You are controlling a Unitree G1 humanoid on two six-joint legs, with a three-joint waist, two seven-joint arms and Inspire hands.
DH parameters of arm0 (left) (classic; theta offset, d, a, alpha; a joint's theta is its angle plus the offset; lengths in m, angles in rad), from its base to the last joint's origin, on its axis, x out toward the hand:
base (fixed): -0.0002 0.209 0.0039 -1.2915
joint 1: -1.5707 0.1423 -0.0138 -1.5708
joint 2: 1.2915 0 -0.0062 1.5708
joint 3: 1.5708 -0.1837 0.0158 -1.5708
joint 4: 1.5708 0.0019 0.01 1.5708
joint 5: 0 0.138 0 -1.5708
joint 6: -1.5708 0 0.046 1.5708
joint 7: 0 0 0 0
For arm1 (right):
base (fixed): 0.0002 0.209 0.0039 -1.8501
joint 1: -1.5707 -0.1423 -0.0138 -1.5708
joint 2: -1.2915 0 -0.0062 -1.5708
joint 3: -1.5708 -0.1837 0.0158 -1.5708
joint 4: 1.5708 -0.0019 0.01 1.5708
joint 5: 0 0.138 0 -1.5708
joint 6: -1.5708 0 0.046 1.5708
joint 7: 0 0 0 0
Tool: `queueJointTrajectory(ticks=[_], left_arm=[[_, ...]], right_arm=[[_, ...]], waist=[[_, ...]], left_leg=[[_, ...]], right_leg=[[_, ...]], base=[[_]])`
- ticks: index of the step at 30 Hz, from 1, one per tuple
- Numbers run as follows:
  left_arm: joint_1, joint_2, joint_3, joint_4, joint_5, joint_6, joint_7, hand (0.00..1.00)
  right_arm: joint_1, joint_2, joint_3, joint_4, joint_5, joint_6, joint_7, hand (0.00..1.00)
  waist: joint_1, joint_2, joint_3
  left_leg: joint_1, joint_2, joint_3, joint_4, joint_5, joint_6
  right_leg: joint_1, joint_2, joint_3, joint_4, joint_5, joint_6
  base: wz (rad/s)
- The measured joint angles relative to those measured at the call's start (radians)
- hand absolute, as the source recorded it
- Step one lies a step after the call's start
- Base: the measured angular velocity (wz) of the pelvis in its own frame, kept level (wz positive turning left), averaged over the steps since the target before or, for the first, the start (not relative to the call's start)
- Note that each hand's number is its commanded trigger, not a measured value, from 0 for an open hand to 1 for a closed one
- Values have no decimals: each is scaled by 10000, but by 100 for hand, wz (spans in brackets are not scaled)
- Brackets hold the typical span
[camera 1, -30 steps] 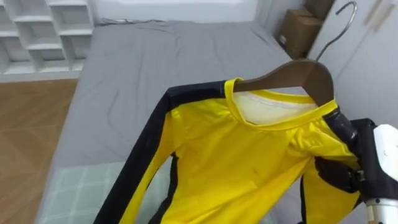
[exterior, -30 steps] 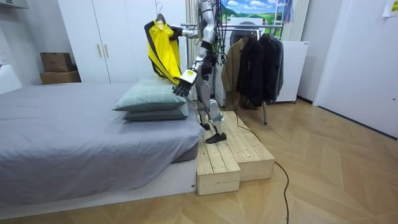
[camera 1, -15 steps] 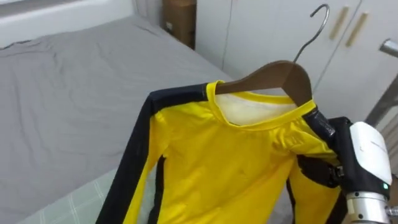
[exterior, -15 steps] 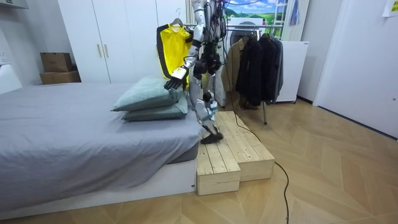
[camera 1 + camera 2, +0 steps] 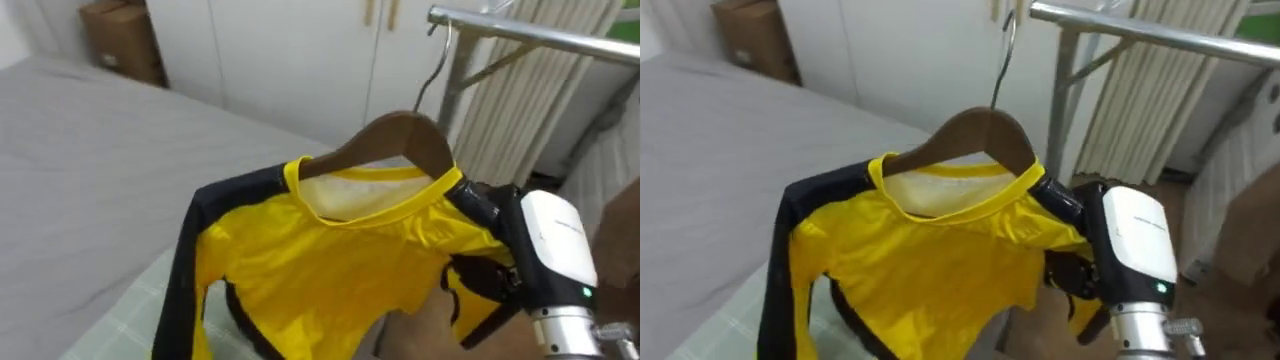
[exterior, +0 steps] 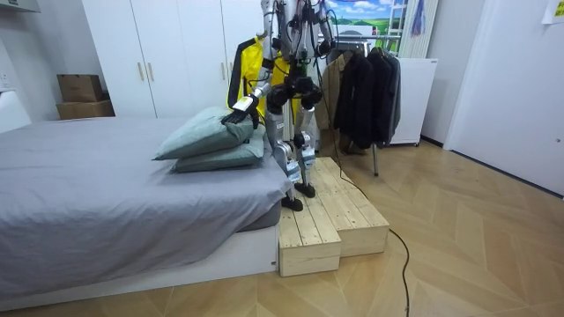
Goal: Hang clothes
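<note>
Turned since the earlier frame, the robot now faces the rail [image 5: 540, 38]. I read the right hand [image 5: 553, 245] as nearer the rail, its fingers [image 5: 478, 282] clamped on the hanger [image 5: 395, 135] through the yellow shirt [image 5: 330, 250]. The hook [image 5: 438, 62] sits just below the rail's end, and the hanger's long axis runs roughly along the rail. The left hand [image 6: 240, 112] hangs well below the rail.

Yellow-and-black shirt [image 5: 330, 260], brown hanger [image 5: 400, 135], grey bedspread [image 5: 80, 150], white wardrobe doors [image 5: 290, 50].
</note>
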Motion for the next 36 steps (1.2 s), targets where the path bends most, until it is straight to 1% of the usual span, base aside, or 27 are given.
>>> queueJointTrajectory(ticks=[1,2,3,4,5,6,7,8,10,11,12,13,14,15,16,17,18,19,20,21,22,25,29,30,31,33,36], left_arm=[[19,-154,76,8,0,0,-62,0],[25,-207,177,10,0,0,-77,0],[20,-222,323,7,-5,0,-59,0],[16,-218,331,-4,-10,-1,6,0],[11,-222,330,-16,-21,-1,62,0],[-3,-226,331,-46,-120,-1,165,0],[5,-228,332,-46,-195,-1,302,0],[5,-229,332,-46,-280,-1,386,0],[6,-228,392,42,-480,-5,593,0],[12,-229,397,126,-490,-5,588,0],[20,-221,395,329,-585,-22,568,0],[8,-188,387,532,-681,-48,523,0],[5,-180,382,591,-685,-54,490,0],[6,-178,379,709,-685,-83,444,0],[2,-102,380,712,-683,-90,400,0],[0,-14,388,707,-681,-93,368,0],[-16,38,430,707,-681,-93,271,0],[-13,19,432,706,-681,-93,198,0],[-13,27,460,706,-681,-93,180,0],[-6,31,559,706,-680,-93,124,0],[0,31,662,704,-665,-93,96,0],[68,28,743,499,-664,-88,52,0],[176,-14,742,105,-664,-86,166,0],[191,-38,742,54,-664,-85,190,0],[219,-78,740,-157,-664,-76,258,0],[229,-132,737,-492,-664,-71,388,0],[305,-158,697,-577,-664,-72,425,0]], right_arm=[[-188,-69,-19,-35,128,29,-40,100],[-234,-48,-16,-61,213,54,-39,100],[-223,46,4,-106,321,138,-35,100],[-166,102,1,-155,323,273,-3,100],[-101,99,-17,-213,326,364,25,100],[51,100,-84,-337,362,534,61,100],[170,133,-84,-463,385,706,108,100],[220,163,-77,-521,381,740,138,100],[410,344,-75,-693,244,771,321,100],[435,381,-74,-712,239,777,383,100],[460,426,-72,-713,273,830,535,100],[448,474,-70,-713,293,943,663,100],[447,490,-73,-713,296,975,685,100],[492,421,-93,-711,295,977,690,100],[457,395,-109,-706,295,969,647,100],[385,422,-78,-706,292,965,634,100],[264,419,-32,-724,296,923,635,100],[241,405,-37,-760,356,923,635,100],[243,406,-46,-796,391,923,636,100],[297,396,-78,-873,420,926,639,100],[385,365,-142,-987,432,932,639,100],[447,302,-259,-1302,382,955,639,100],[468,306,-261,-1339,384,963,640,100],[487,304,-263,-1340,380,976,645,100],[484,304,-277,-1341,331,993,645,100],[478,304,-277,-1342,250,993,649,100],[476,293,-280,-1346,231,995,656,100]], waist=[[66,292,46],[106,390,59],[-13,455,57],[-340,467,66],[-443,466,67],[-479,502,87],[-436,522,94],[-422,528,96],[-349,526,95],[-326,528,96],[-238,551,99],[-87,618,112],[28,741,191],[104,703,171],[150,563,138],[179,391,139],[154,304,137],[164,444,100],[149,474,108],[114,486,108],[116,478,100],[109,475,99],[111,449,96],[105,442,100],[96,417,102],[94,378,99],[104,366,93]], left_leg=[[-182,-35,-610,6,66,84],[-251,-47,-1172,-14,112,163],[-375,-105,-2200,-74,261,194],[-463,-104,-2751,-107,372,139],[-468,-100,-2816,-122,413,104],[-401,-79,-2818,-213,442,90],[-430,-42,-2676,-265,441,90],[-461,-15,-2551,-297,434,96],[-634,54,-2067,-491,382,103],[-678,55,-1937,-503,373,120],[-721,130,-1573,-574,308,222],[-731,411,-1075,-570,265,253],[-674,509,-879,-548,248,238],[-454,625,-507,-519,215,157],[-322,493,-449,-379,151,88],[-323,392,-418,-216,133,24],[-480,301,-528,6,163,-99],[-609,373,-1002,-22,212,-134],[-643,394,-1254,-49,247,-148],[-642,428,-1585,-114,338,-170],[-589,457,-1674,-165,380,-201],[-585,499,-1677,-187,414,-242],[-529,487,-1754,-190,415,-243],[-498,475,-1779,-190,415,-240],[-515,458,-1816,-189,415,-234],[-579,440,-1866,-220,424,-225],[-618,435,-1891,-287,481,-211]], right_leg=[[48,339,368,-476,428,-101],[124,514,578,-771,670,-151],[235,672,803,-1300,1041,-202],[310,720,833,-1667,1251,-160],[306,743,877,-1769,1297,-90],[261,871,1115,-1900,1466,-35],[165,1010,1431,-2059,1697,-1],[102,1098,1600,-2144,1823,21],[-78,1409,2299,-2714,2461,143],[-76,1458,2466,-2936,2648,195],[-13,1538,2617,-3348,3013,304],[-55,1408,2226,-3395,3119,353],[-195,1148,1303,-2887,2806,264],[-274,361,-513,-1304,1984,179],[-254,-370,-1156,-483,1106,536],[-260,-478,-1083,-533,861,798],[-216,-364,-877,-735,633,511],[10,-131,-835,-1254,855,349],[81,-33,-815,-1482,1022,151],[232,105,-758,-1836,1305,-162],[327,185,-710,-2004,1396,-211],[344,250,-696,-2110,1509,-222],[409,240,-713,-2123,1547,-208],[457,217,-735,-2118,1543,-194],[461,195,-778,-2121,1484,-89],[446,190,-802,-2158,1530,-63],[479,182,-812,-2296,1680,-83]], base=[[-76],[-99],[-62],[-40],[-32],[-61],[-76],[-90],[-94],[-94],[-89],[-83],[-59],[-22],[-10],[0],[-13],[-17],[-26],[-24],[-20],[-5],[1],[6],[10],[12],[2]])
